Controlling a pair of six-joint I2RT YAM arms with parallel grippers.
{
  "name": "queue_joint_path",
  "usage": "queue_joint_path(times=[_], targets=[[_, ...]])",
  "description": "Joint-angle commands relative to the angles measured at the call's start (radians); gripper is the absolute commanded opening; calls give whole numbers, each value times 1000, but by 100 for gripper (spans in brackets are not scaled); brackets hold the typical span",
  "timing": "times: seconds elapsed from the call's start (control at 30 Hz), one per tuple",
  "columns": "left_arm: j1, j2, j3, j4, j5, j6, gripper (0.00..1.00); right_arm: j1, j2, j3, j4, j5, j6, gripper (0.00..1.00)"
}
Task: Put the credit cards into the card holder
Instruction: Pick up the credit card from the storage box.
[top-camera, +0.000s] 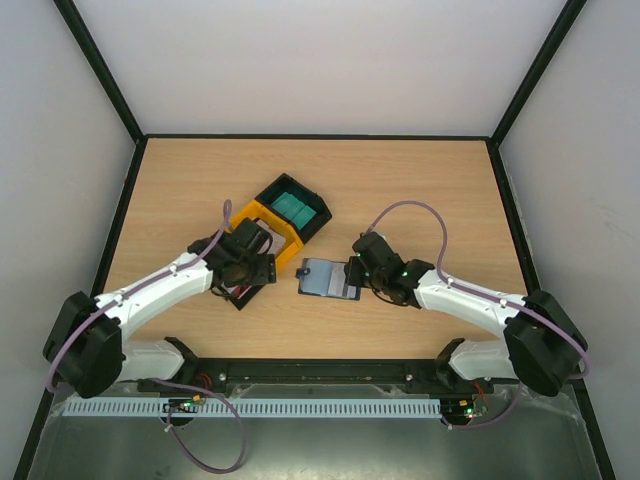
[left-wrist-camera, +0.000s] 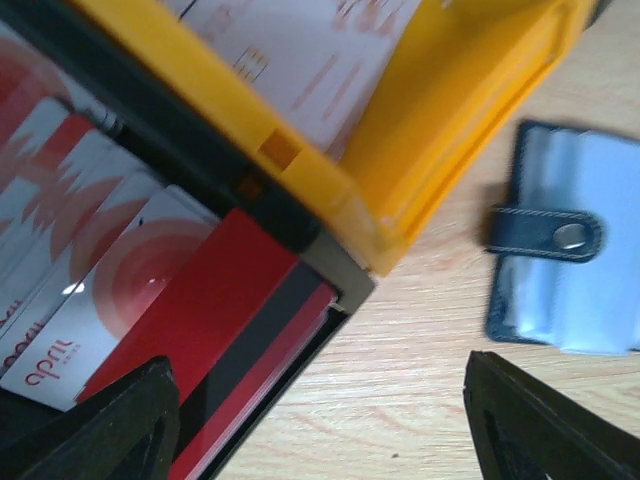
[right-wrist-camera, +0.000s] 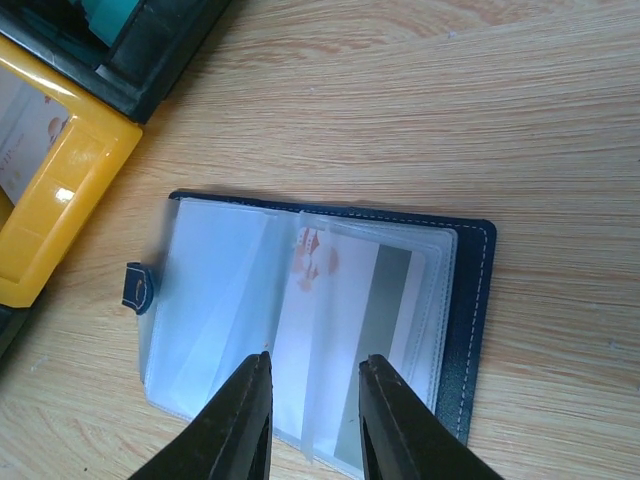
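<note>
Wooden table (top-camera: 430, 190), red-and-white credit cards (left-wrist-camera: 110, 290) (one lettered "april")

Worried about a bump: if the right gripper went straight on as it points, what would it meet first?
Probably the clear sleeves of the open card holder, right ahead of the right gripper; depth is unclear.
</note>
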Motion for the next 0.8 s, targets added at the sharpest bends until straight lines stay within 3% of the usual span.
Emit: queue_joint_path(times=[0.0, 0.37, 0.77], targets=[[25, 65, -32, -43, 18, 30, 80, -4, 13, 32, -9, -5, -5, 24], [52, 195, -43, 67, 71, 91, 82, -4, -4, 21, -18, 1, 13, 24], [51, 122, -65, 43, 94, 108, 60, -4, 25, 42, -17, -11, 17, 24]])
